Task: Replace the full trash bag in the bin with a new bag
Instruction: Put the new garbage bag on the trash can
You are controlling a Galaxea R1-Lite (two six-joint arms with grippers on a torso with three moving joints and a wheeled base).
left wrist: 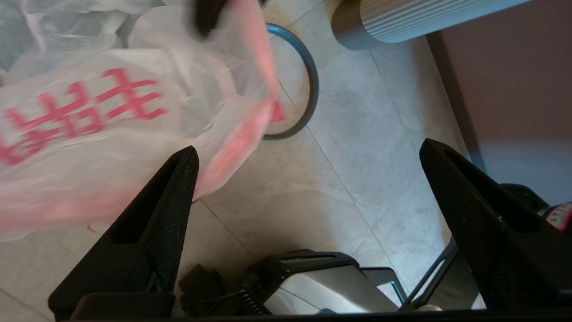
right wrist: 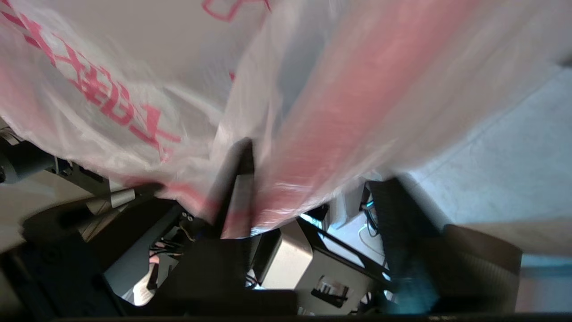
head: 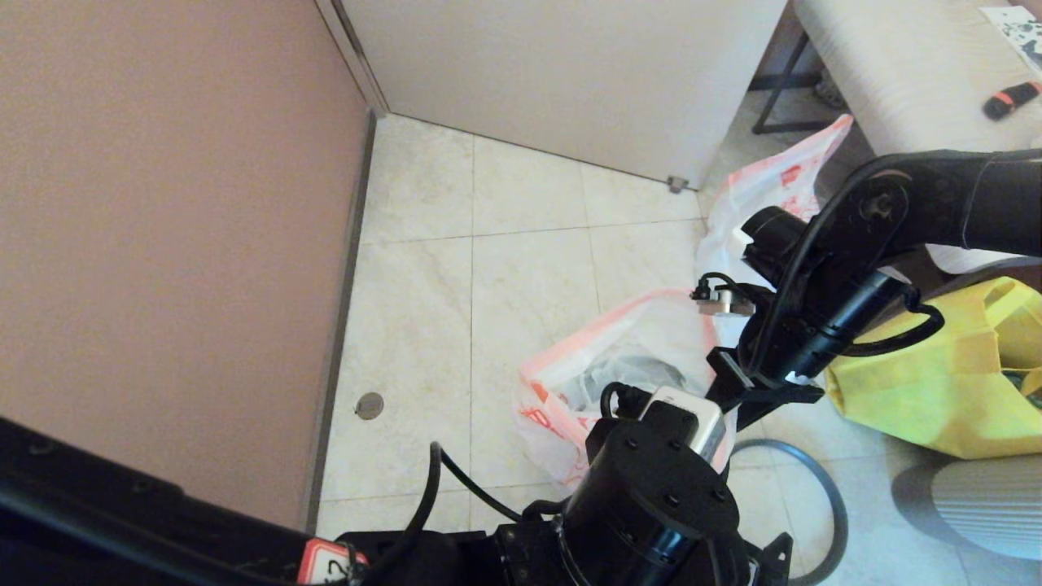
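Observation:
The new bag (head: 562,407), white with red print and a pink rim, hangs open-mouthed over the bin in the head view's middle. Grey and dark shapes show through its inside; the bin itself is hidden. My right gripper (head: 737,378) is at the bag's right rim. It is open (right wrist: 313,165), one finger inside the plastic and the pink rim (right wrist: 339,112) draped between the fingers. My left gripper (left wrist: 309,146) hangs open and empty just beside the bag (left wrist: 111,116), above bare tile. The bin's grey hoop (head: 824,482) (left wrist: 313,85) lies on the floor. The full trash bag (head: 757,191) stands behind my right arm.
A big yellow bag (head: 920,382) sits at the right, with a ribbed grey cylinder (head: 985,505) (left wrist: 402,18) nearer me. A bench (head: 895,65) stands at the back right. A pink wall (head: 163,203) runs along the left, with a floor drain (head: 369,404) beside it.

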